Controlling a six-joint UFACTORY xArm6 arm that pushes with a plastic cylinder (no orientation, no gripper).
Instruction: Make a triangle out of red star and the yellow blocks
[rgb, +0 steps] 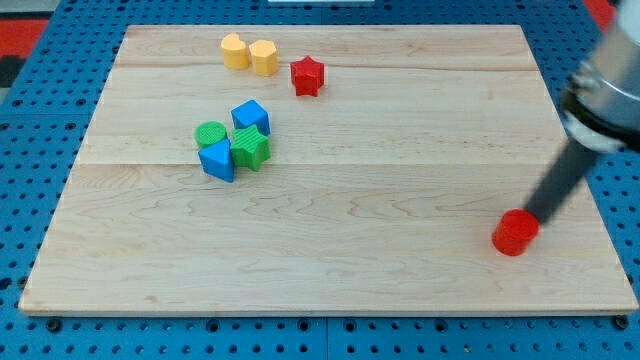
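The red star (308, 76) sits near the view's top, just right of two yellow blocks (234, 51) (264, 57) that touch each other. No claw is fitted – only my tip (527, 214), which rests against a red cylinder (515, 232) far off at the view's lower right. The tip should probably be brought round above the star, which then gets nudged down and left – below the yellow pair. The top edge is close; open board lies between star and the blue-green cluster (234, 140).
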